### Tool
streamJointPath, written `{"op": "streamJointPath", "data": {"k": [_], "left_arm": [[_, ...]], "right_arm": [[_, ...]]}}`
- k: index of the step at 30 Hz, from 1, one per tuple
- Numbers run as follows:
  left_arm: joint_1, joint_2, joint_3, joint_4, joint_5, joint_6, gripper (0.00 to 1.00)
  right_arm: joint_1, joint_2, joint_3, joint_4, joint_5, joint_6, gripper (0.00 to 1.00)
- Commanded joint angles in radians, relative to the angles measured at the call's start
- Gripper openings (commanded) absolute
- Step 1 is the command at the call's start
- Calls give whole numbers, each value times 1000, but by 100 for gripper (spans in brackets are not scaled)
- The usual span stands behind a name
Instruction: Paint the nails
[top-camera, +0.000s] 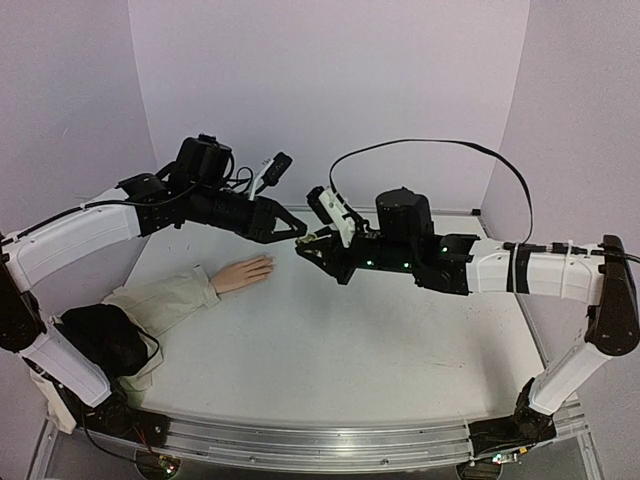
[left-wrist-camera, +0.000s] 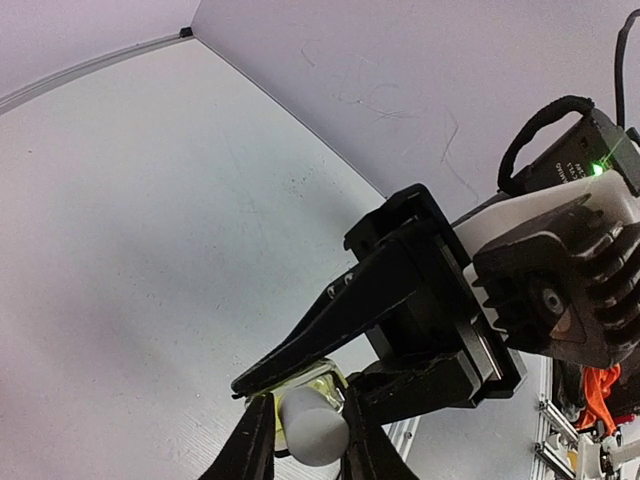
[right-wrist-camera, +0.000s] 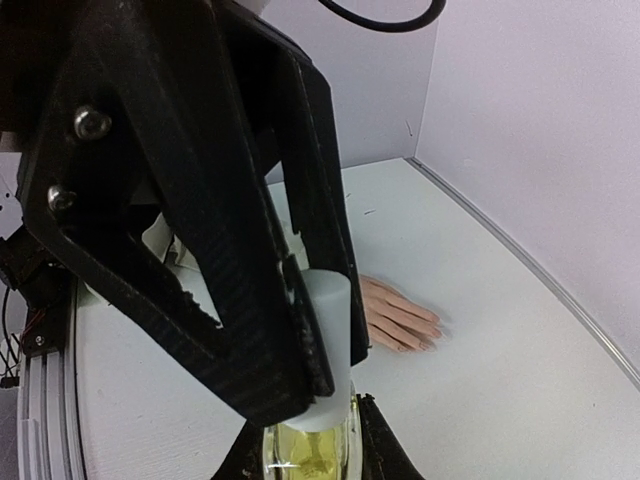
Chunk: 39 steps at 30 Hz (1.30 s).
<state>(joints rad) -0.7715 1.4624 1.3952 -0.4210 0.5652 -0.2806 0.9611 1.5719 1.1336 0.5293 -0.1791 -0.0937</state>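
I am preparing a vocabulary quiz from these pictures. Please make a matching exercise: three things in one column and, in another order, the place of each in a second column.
Things:
1. pale peach mannequin hand
2. white cylindrical cap
3. small yellowish-green bottle

Places:
A. between the fingers of the right robot hand
B. lying on the white table
C. between the fingers of the left robot hand

Pairs: 1-B, 2-C, 3-A
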Motion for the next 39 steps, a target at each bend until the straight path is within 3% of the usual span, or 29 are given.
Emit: {"op": "streamJointPath", "data": {"k": [1,7,9,13,16,22,25,26,29,33,35,39], "left_arm": [[-6,3,62,32,18,4,20],[-8,-2,55,34,103,82,0],[-8,-13,44,36,203,155,0],[-7,-73,-16,44,495,330,0],[-2,-110,-37,51,635,387,0],[1,-116,-21,53,659,380,0],[4,-111,0,54,550,299,1],[8,-110,5,53,511,275,8],[20,-111,9,51,369,194,44],[20,-115,1,55,197,116,63],[20,-109,1,58,120,66,63],[20,-95,2,56,64,23,53]], "right_arm": [[7,9,43,51,7,-12,0],[7,2,34,55,-74,-7,0],[-6,-16,16,57,-260,-4,0],[-27,-12,44,61,-862,102,0],[-23,7,82,74,-1039,208,0],[-20,-54,26,57,-908,165,0],[-19,-77,7,18,-741,103,0],[-20,-87,-5,18,-659,72,0],[-20,-91,-24,22,-460,23,0],[-18,-69,-23,51,-280,10,0],[-13,-58,-19,62,-212,8,0],[-7,-43,-11,75,-118,-1,0]]}}
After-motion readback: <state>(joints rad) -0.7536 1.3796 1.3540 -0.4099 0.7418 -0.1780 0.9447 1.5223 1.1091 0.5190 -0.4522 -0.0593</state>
